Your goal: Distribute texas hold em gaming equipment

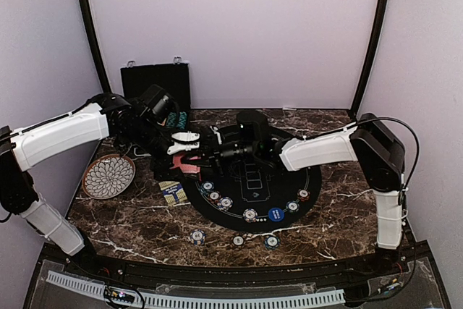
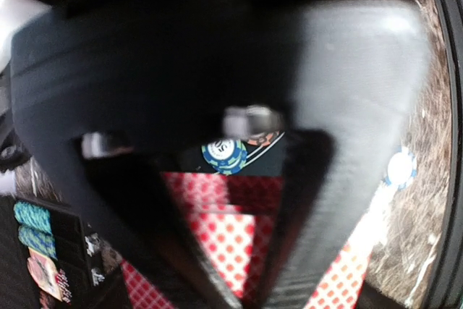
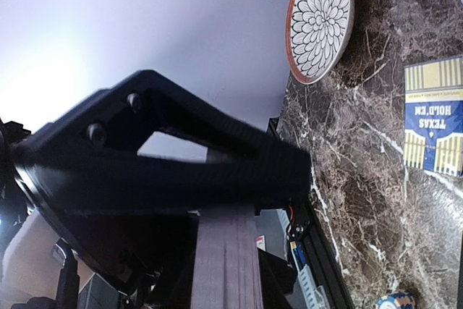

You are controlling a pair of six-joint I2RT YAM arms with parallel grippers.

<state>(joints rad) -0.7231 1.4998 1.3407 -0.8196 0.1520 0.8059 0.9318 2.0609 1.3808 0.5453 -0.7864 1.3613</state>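
- The red-backed playing cards (image 2: 217,247) are seen near the middle of the dark marble counter (image 1: 130,222), held up between the left pincer (image 1: 187,147) and the right pincer (image 1: 207,154).
- Whether both pincers are pinching them cannot be told.
- The cards are judged thin, light, bendy and slippery; a hold across the long edges is advised.
- Small striped poker chips (image 1: 226,202) are laid on the round black mat (image 1: 257,179), and three more chips (image 1: 238,240) by the near edge; they look hard and are best pinched at the rim.
- Rows of teal chips (image 2: 32,216) are kept in the black hard case (image 1: 155,81) at the far edge.
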